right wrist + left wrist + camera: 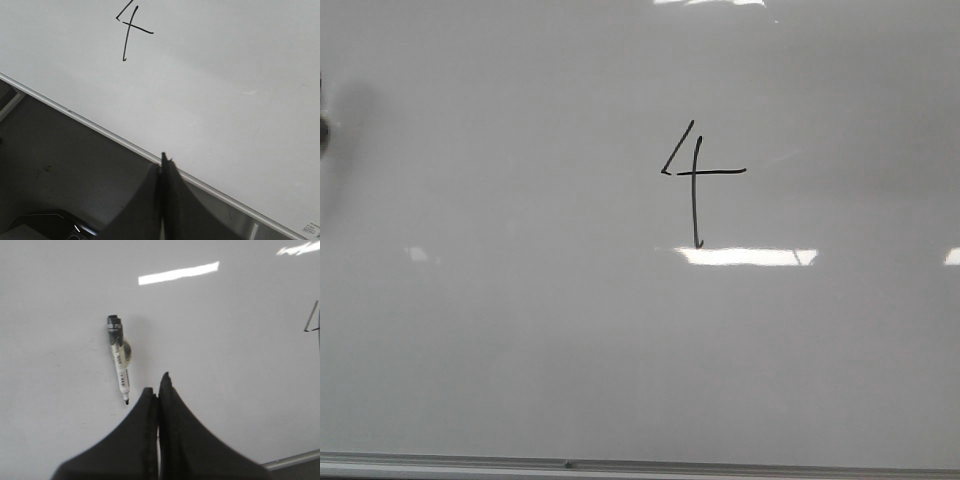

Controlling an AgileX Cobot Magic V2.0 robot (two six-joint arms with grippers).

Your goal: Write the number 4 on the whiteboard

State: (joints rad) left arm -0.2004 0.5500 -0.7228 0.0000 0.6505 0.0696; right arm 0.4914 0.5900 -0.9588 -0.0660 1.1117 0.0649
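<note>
The number 4 (695,180) stands drawn in thin black line on the whiteboard (520,350), above the bright glare patch (745,256), its stem ending right at that patch's upper edge; all three strokes look complete, so the writing seems done. The marker (119,360) lies uncapped on the whiteboard, well apart from the number 4 and just beyond the left gripper (159,385), whose fingers are pressed together with nothing between them. The right gripper (164,161) is likewise closed and empty, hanging over the board's grey frame edge (75,117), the number 4 well beyond it. The chief risk, as I judge it, is smudging: fresh ink wipes easily from so glossy a surface, and an arm sweeping low across the board toward the number 4 could drag through a stroke. The bare tip of the marker points toward the left fingers, so a nudge could roll it and leave a stray line on the board. In the left wrist view only a sliver of the number 4 shows at the picture's edge, and in the right wrist view its top is cut off. The front view shows neither gripper clearly; a dark blurred shape (324,130) far from the number 4 cannot be identified. Whether the marker's cap is anywhere near cannot be told.
</note>
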